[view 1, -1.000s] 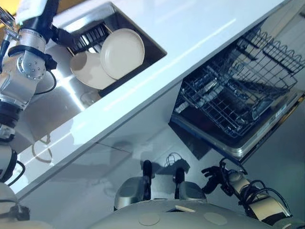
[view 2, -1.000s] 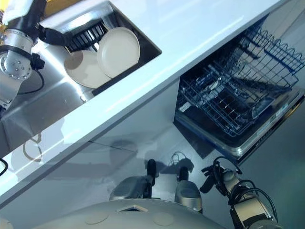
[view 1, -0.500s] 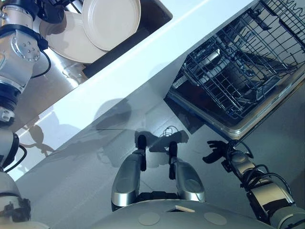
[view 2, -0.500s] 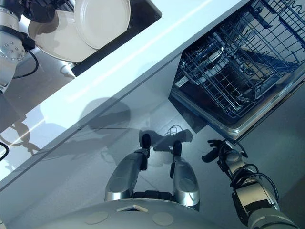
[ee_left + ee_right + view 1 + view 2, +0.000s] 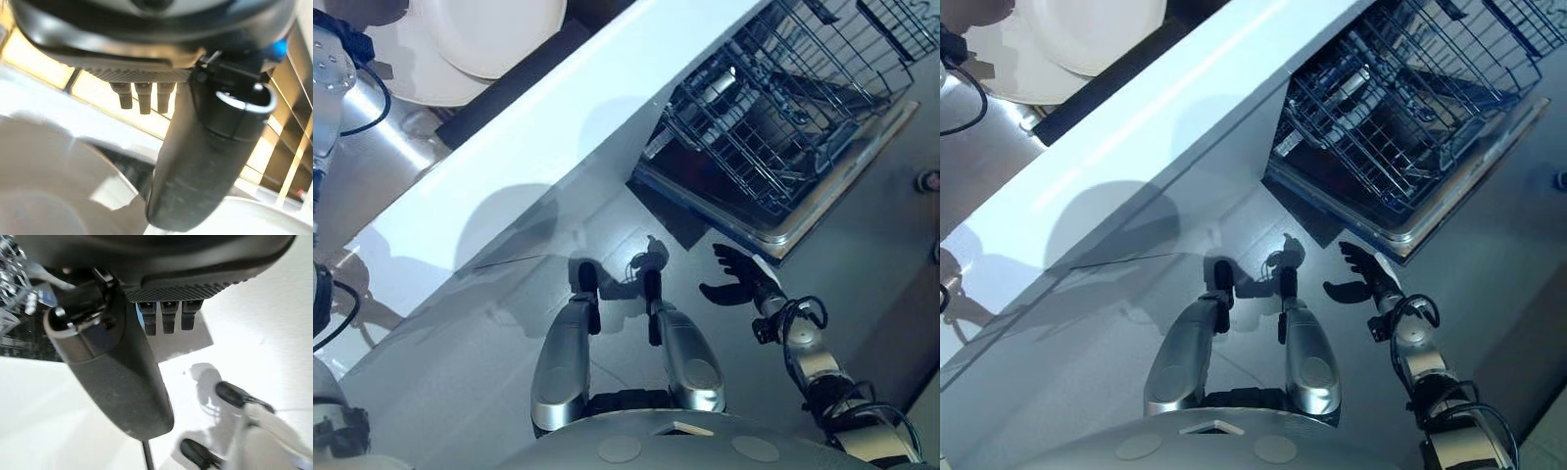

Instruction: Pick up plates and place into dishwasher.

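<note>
Two cream plates lean in the sink at the far left: a round upper plate [image 5: 494, 29] and a lower plate [image 5: 406, 83] behind it. In the left wrist view my left hand [image 5: 205, 161] hangs open just above the plates, its thumb reaching down between one plate [image 5: 44, 196] and the other plate [image 5: 264, 215]. The dishwasher's wire rack [image 5: 783, 108] is pulled out over the open door [image 5: 847, 162] at the right. My right hand [image 5: 734, 279] is open with fingers spread, low over the floor just in front of the door; it holds nothing.
A white counter [image 5: 538, 127] runs diagonally between the steel sink [image 5: 372, 166] and the dishwasher. The grey floor [image 5: 460, 392] lies below the counter's front panel.
The camera has tilted, so the whole scene has slid up and left. My right hand has risen toward the dishwasher door.
</note>
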